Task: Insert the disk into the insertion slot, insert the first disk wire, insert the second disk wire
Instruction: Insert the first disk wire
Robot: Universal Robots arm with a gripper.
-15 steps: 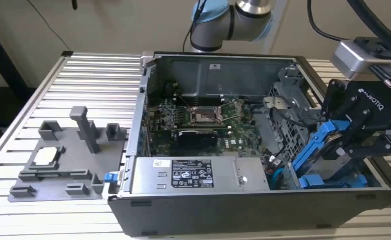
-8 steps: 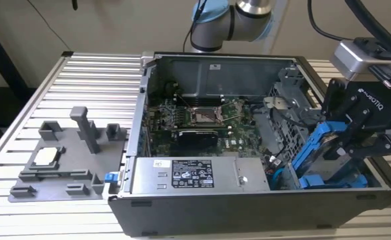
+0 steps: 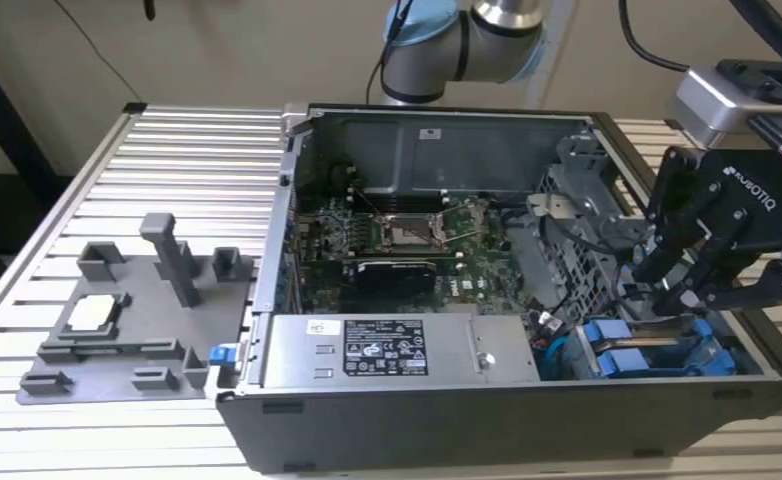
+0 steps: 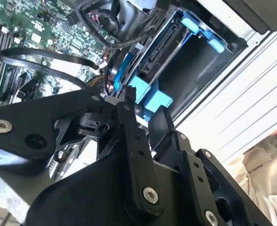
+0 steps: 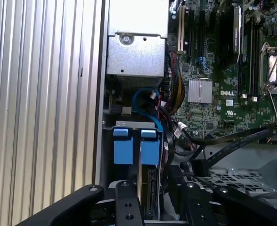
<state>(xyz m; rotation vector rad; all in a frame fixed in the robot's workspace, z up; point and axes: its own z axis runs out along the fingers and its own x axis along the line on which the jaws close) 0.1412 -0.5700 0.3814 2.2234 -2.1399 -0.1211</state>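
Slatted metal table (image 3: 178, 150), one, bearing one open computer case (image 3: 498, 430). One gripper (image 5: 158, 202), jaws apart. Between the jaws: one disk (image 5: 150, 188), seated edge-on in the insertion slot (image 5: 134, 125); two blue carrier tabs (image 5: 123, 146) just beyond. Farther: one blue cable loop (image 5: 141, 101), one grey box with white sticker (image 3: 391, 350), one motherboard (image 5: 214, 70).

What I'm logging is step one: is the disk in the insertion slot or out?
In. The disk, in its blue carrier, sits inside the insertion slot of the grey cage.
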